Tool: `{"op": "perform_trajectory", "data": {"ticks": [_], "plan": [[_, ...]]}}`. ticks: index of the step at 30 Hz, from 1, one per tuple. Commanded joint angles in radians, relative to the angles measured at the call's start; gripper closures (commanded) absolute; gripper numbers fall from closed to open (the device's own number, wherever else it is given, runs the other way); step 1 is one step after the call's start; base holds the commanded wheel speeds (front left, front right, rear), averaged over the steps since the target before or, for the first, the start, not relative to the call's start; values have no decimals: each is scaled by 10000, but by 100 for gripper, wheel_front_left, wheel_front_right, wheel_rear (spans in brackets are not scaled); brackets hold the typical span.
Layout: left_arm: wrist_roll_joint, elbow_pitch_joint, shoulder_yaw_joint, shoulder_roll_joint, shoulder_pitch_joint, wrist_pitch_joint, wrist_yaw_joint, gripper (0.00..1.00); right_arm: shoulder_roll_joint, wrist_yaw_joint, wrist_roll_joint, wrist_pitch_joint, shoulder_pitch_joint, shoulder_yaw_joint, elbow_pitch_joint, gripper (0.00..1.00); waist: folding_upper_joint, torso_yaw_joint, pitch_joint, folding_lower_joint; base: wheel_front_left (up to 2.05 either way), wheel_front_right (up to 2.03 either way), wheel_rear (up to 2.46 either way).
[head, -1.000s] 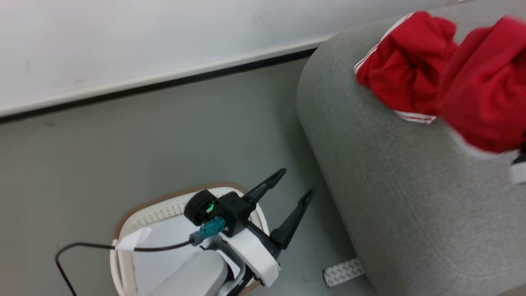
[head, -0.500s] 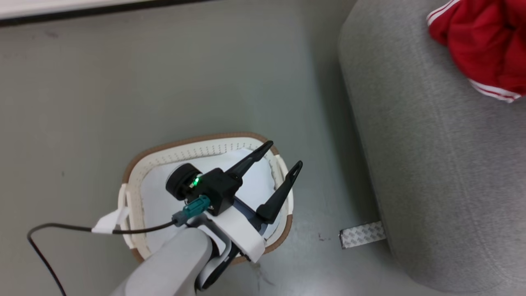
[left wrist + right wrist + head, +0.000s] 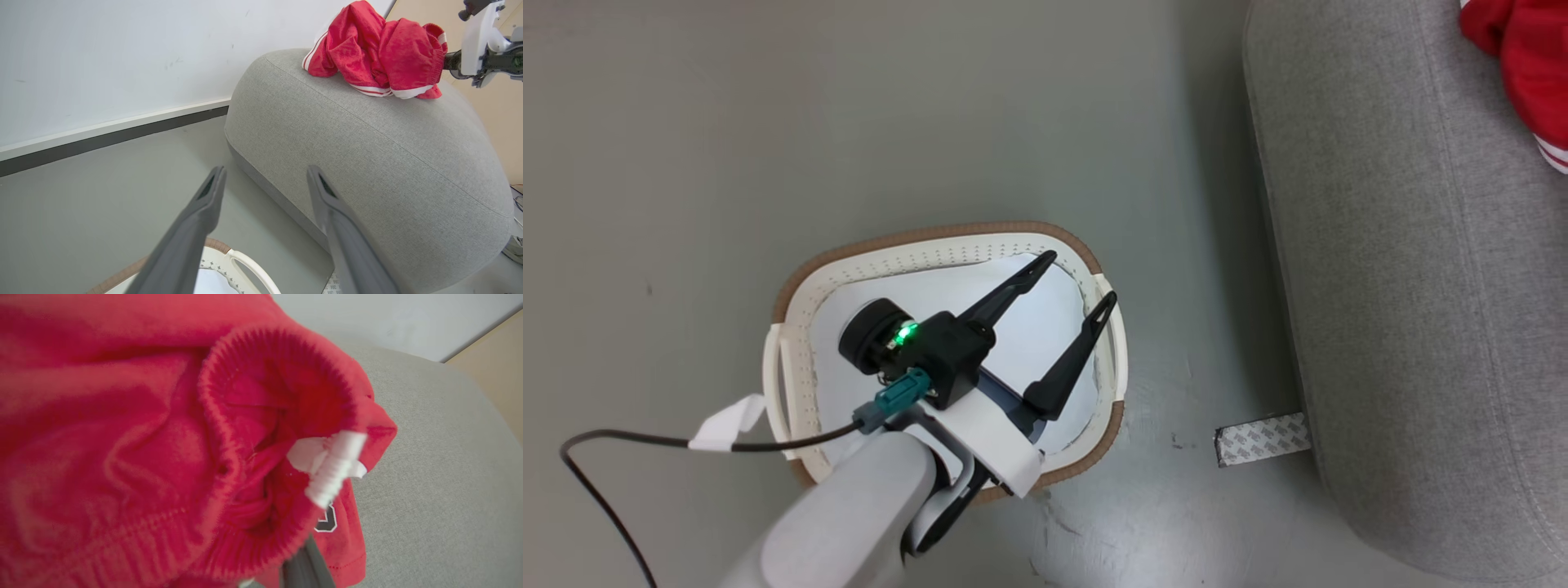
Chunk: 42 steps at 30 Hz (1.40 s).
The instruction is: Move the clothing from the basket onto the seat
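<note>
One job left by the look of it: releasing the clothing [image 3: 367, 53] cleanly on top of the seat [image 3: 367, 163]. Heaped up there already, touching the right gripper [image 3: 451, 65]; can't tell if spread or clamped, buried in red fabric. Open fully, back straight out, avoid snagging the waistband [image 3: 212, 396] and dragging it off the rounded edge. Left gripper [image 3: 1077, 276] spread wide, empty, hovering over the basket [image 3: 947, 245]; inside, just the pale pad [image 3: 1045, 335] where visible.
</note>
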Motion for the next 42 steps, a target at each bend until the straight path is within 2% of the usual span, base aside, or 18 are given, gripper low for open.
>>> {"op": "perform_trajectory", "data": {"ticks": [1,2,9,14,23,28,36,42], "plan": [[-120,70,32,96,27,-93,40,0,-58,-24,184,32,-113,214,76,35,0,-77,-95,-1,0,0,0],[-154,106,32,92,69,-114,47,0,-60,-24,271,14,-131,402,67,0,0,-121,-171,-1,0,0,0],[-292,294,217,159,293,-211,151,0,-256,-23,934,-52,180,1481,-60,0,0,-309,-785,-1,0,0,0],[-505,439,455,186,624,-303,278,0,-651,-24,1538,470,582,2278,-203,0,0,-293,-1591,-1,0,0,0],[-850,609,1069,50,1439,-417,540,0,-1742,-23,1922,616,1090,3251,-1766,0,0,-22,-3274,-1,0,0,0],[-833,542,1715,92,1892,-426,670,0,-1919,-23,2090,582,1430,3489,-2961,0,0,272,-4290,-1,0,0,0],[-863,215,3156,238,2827,-420,1003,0,-1575,-25,2290,66,2386,3220,-4777,0,0,822,-5426,-1,0,0,0],[-694,-8,4183,213,3564,-421,1192,0,-703,-25,1950,-952,3630,2359,-5820,0,0,1148,-5852,-1,0,0,0]]}}
